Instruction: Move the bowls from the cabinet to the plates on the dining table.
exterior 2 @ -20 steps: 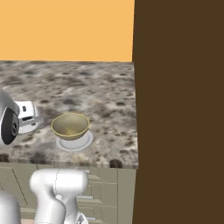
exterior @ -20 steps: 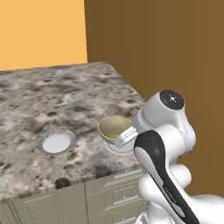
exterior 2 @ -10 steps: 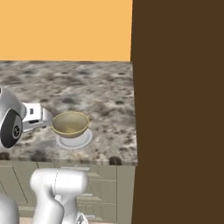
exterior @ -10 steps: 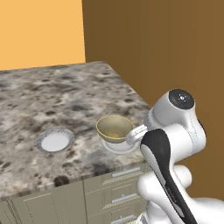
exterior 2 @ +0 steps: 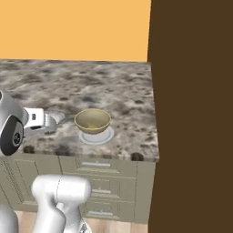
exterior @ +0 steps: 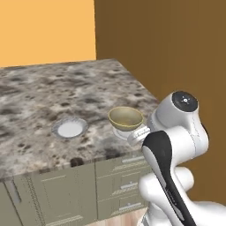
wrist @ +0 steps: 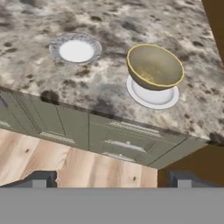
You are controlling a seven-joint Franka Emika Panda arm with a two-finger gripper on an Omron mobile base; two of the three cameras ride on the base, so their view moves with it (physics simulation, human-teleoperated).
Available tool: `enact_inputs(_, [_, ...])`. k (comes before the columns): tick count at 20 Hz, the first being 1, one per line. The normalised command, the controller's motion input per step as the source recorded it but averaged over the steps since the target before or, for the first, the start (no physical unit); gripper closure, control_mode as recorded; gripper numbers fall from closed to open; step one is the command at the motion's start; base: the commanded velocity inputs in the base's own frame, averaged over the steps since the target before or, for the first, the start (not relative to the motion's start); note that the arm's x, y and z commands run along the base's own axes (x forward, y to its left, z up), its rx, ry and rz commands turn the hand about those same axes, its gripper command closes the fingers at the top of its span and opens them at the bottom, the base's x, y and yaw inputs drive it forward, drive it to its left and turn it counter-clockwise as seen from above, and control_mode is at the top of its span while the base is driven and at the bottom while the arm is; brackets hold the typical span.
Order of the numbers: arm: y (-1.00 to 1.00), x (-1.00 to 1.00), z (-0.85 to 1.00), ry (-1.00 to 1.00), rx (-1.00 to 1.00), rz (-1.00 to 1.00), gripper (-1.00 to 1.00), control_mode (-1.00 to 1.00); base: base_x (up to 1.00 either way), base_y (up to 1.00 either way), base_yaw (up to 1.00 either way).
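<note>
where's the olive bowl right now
The olive bowl sits on a plate near the table's front edge; the other plate lies apart on the stone top.

1 olive bowl (wrist: 155, 66), 2 plates (wrist: 75, 48) (wrist: 154, 97), 1 stone table (wrist: 39, 74).

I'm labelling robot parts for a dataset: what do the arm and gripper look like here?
The arm is glossy white with rounded links, a black band along one link and a dark round joint cap with small white marks. The gripper has two small dark grey squared finger tips. No cables show.
</note>
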Motion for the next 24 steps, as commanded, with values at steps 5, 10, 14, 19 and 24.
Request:
enact_inputs(5, [0.0,0.0,0.0,0.0,0.0,0.0,-1.0,1.0,0.08,0.58,0.4])
enact_inputs(10, [0.0,0.0,0.0,0.0,0.0,0.0,-1.0,1.0,0.07,0.54,0.44])
enact_inputs(14, [0.0,0.0,0.0,0.0,0.0,0.0,-1.0,1.0,0.05,0.58,0.51])
enact_inputs(19, [0.0,0.0,0.0,0.0,0.0,0.0,-1.0,1.0,0.0,0.72,0.53])
enact_inputs(24, [0.0,0.0,0.0,0.0,0.0,0.0,-1.0,1.0,0.0,0.88,0.52])
